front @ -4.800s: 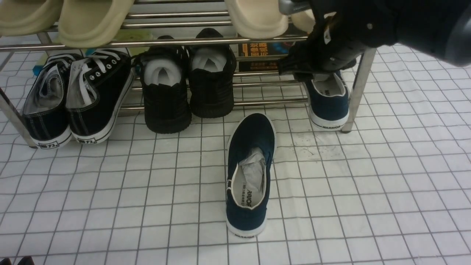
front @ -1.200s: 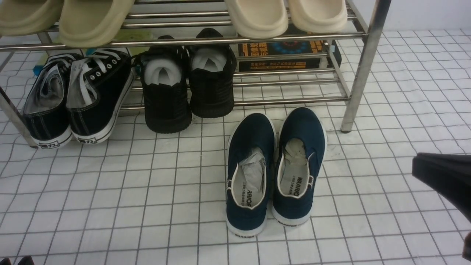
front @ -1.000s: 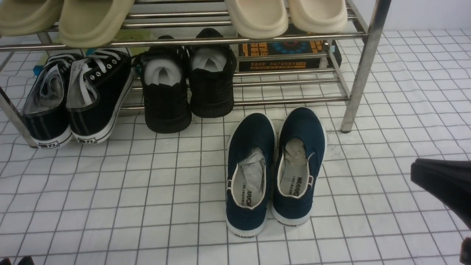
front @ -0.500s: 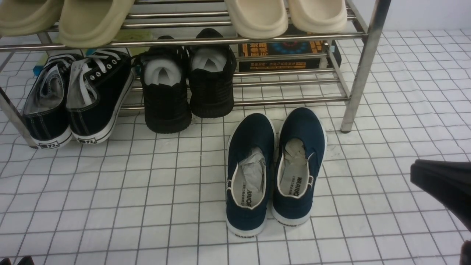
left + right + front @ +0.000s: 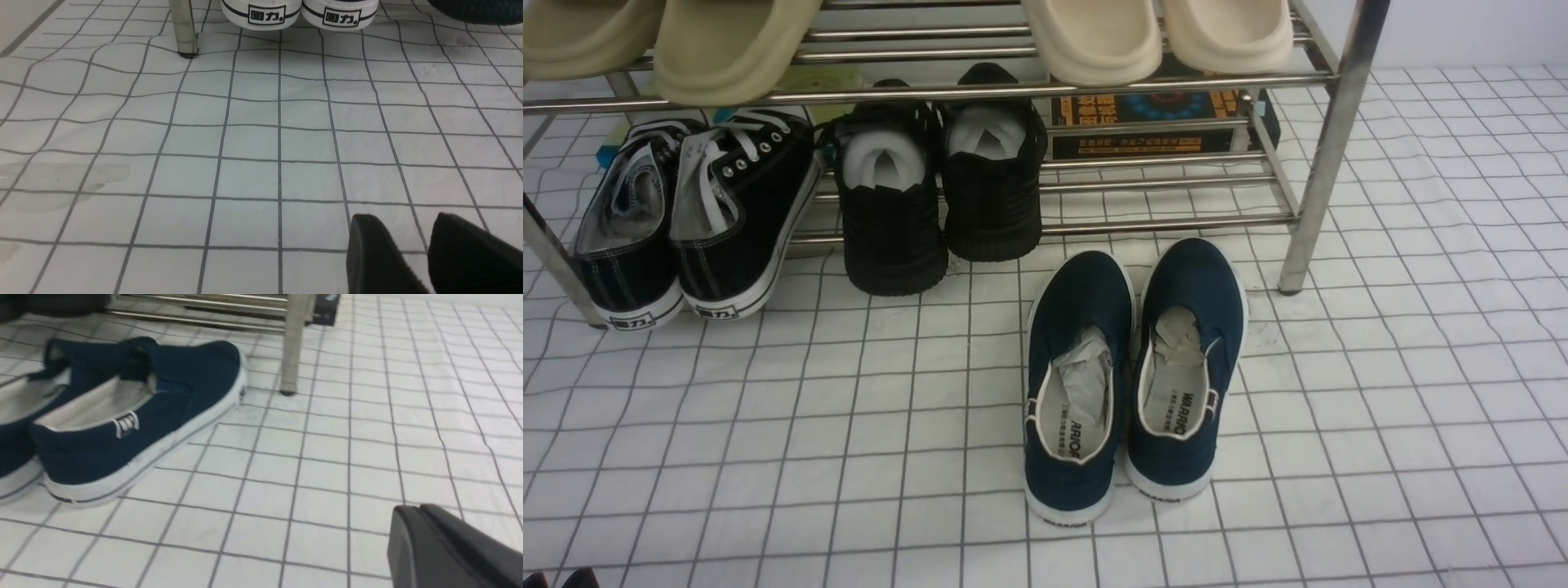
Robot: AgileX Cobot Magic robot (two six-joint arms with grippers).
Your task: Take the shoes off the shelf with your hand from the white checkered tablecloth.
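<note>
A metal shoe rack [image 5: 1176, 222] stands on white checkered cloth [image 5: 849, 425]; place unclear.

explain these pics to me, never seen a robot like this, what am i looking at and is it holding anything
It's a two-armed robot. One camera looks forward from between the arms; the others ride on each wrist. Two navy slip-ons stand side by side on the white checkered tablecloth, in front of a metal shoe rack with more shoes. The dark tips by the wrist cameras are each arm's end effector: the left one and the right one. Neither holds anything.
</note>
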